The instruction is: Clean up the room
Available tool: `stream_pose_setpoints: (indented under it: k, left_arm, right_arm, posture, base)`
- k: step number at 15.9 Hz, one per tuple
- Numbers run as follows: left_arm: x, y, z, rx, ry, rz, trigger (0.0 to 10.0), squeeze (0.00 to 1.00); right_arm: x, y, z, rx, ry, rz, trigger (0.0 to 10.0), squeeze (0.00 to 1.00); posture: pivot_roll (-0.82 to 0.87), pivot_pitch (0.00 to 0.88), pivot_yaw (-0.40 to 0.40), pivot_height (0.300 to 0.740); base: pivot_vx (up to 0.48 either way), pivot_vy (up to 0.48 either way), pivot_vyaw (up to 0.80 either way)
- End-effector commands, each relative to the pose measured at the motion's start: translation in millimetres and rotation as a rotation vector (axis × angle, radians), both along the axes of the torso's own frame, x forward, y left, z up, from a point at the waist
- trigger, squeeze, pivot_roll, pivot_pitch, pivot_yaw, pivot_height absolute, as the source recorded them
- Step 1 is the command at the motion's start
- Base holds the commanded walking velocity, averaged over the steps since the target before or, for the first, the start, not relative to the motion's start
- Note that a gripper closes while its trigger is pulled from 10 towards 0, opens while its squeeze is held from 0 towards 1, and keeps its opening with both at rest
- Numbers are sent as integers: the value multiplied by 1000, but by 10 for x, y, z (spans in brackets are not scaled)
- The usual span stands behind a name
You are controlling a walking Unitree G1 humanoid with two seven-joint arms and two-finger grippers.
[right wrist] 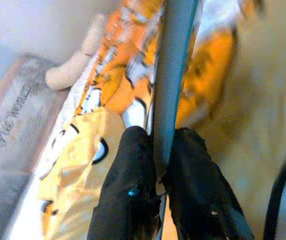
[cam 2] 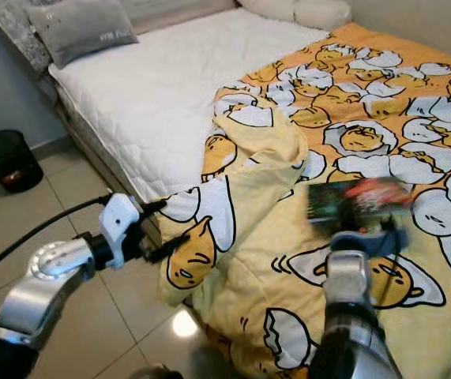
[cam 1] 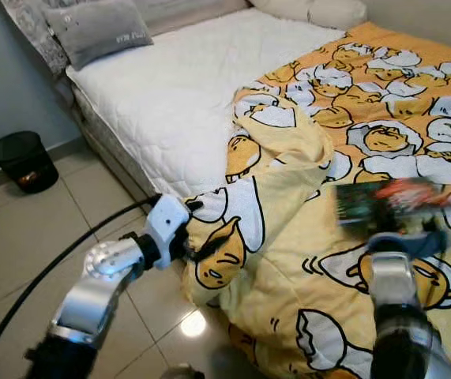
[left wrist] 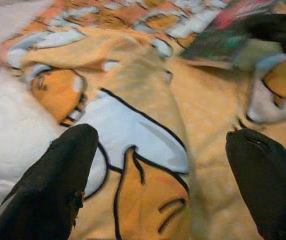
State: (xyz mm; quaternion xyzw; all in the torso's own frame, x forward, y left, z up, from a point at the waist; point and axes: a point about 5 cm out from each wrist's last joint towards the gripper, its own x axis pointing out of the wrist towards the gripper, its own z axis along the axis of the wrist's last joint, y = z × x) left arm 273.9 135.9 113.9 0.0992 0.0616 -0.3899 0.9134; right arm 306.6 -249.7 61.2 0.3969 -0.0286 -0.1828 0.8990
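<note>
The right gripper pinches a blurred book above the egg-print blanket, the left gripper hovers spread, lettering unreadable.

Even lamplight, floor tile glare, motion-blurred book.
</note>
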Motion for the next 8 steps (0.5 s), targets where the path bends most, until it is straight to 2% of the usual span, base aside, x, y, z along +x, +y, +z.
stream_pose_setpoints:
  k: [1, 2, 3, 4, 5, 6, 8]
  left_arm:
    - [12, 21, 57, -3, -40, 39, 10000, 957]
    - [28, 20, 67, -16, -55, 98, 10000, 957]
    - [41, 15, 70, -13, -69, 144, 10000, 953]
    - [42, 13, 71, -11, -72, 153, 10000, 953]
    - [40, 27, 90, 1, -91, 182, 10000, 953]
    - [57, 85, 95, 12, -108, 247, 10000, 941]
    - [104, 203, 73, 75, -128, 358, 10000, 941]
  right_arm:
    - [91, 128, 221, -155, -72, 76, 0, 0]
    - [72, 233, 338, -279, -104, 103, 0, 0]
    - [56, 309, 406, -361, -114, 106, 0, 0]
    - [51, 325, 418, -382, -112, 104, 1569, 0]
    - [45, 394, 432, -459, -65, 114, 3412, 0]
    - [22, 536, 453, -514, -66, 139, 10000, 0]
    - [-39, 738, 438, -597, -48, 177, 10000, 0]
  posture:
    - [-56, 0, 29, 740]
    - [-54, 0, 23, 740]
    - [-31, 0, 7, 740]
    - [-31, 0, 7, 740]
    - [-26, 0, -2, 740]
    - [-22, 0, -5, 740]
    - [-12, 0, -11, 740]
  base:
    - [0, 0, 0]
    - [0, 0, 0]
    - [0, 0, 0]
    - [0, 0, 0]
    - [0, 0, 0]
    - [0, 0, 0]
    - [0, 0, 0]
